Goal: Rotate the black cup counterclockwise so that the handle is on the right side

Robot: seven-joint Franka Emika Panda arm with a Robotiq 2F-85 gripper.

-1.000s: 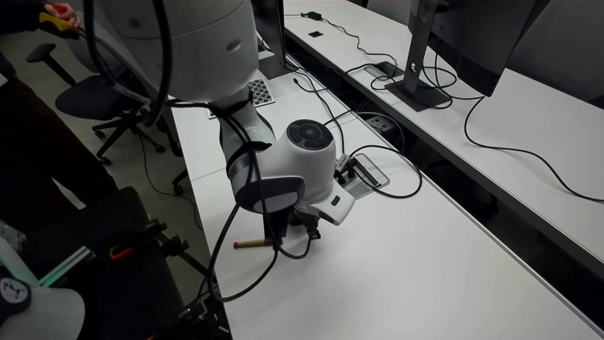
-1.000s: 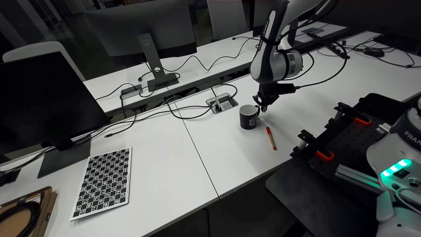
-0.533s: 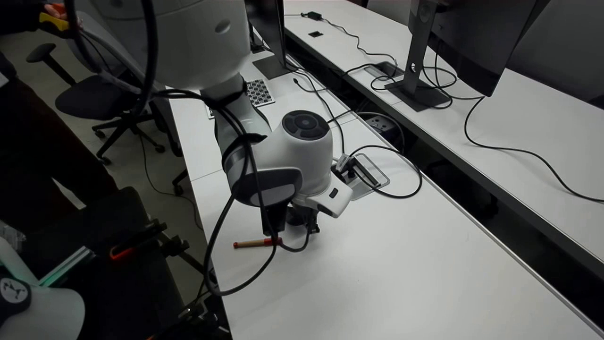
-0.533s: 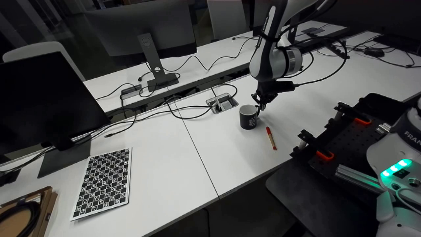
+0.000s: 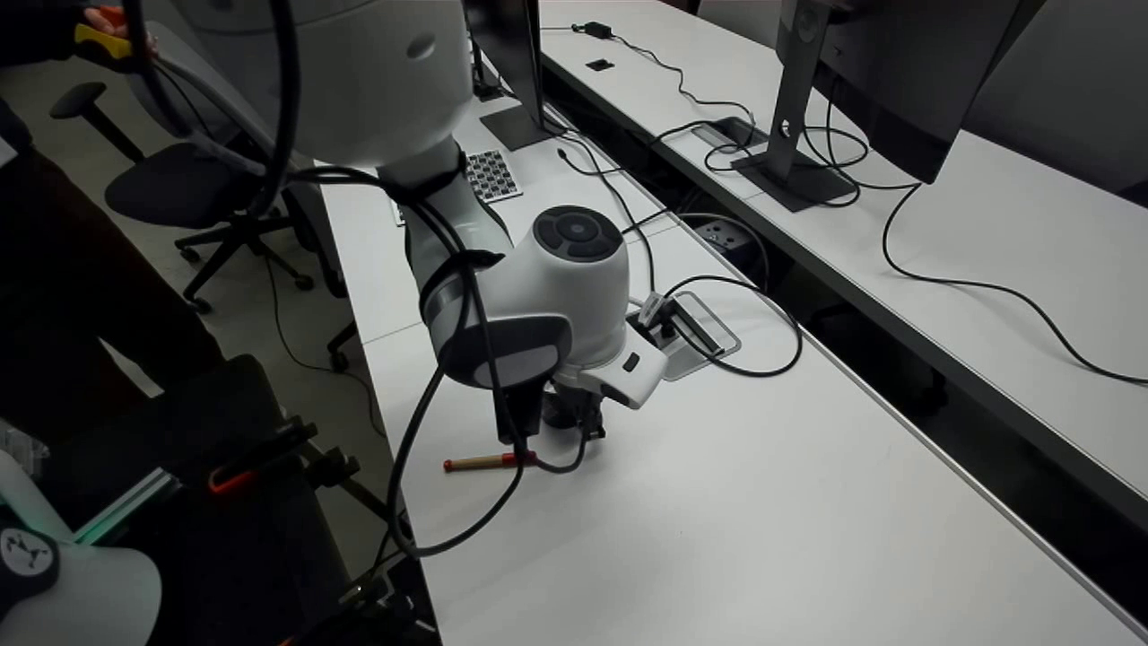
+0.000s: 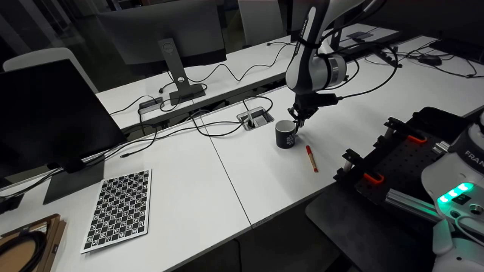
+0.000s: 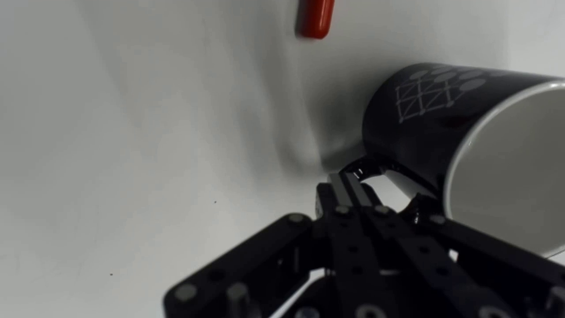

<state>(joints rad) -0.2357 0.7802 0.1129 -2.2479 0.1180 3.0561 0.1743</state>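
Mug (image 6: 284, 136), one, black, stands upright on a white table (image 6: 261, 173), its single handle (image 7: 370, 167) toward the gripper (image 7: 348, 188). Two fingers (image 7: 339, 190) clench together beside the handle; touching or not, I cannot tell. One pen (image 6: 312, 159) lies between mug and table edge (image 6: 295, 204); bare tabletop (image 5: 735, 529) spreads wide on the gripper's side away from the mug.

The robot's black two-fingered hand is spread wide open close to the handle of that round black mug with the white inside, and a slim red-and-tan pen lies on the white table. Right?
Not open: the wrist view shows the hand shut, its two fingers together. It is close to the handle of the black mug, and the pen does lie on the white table.
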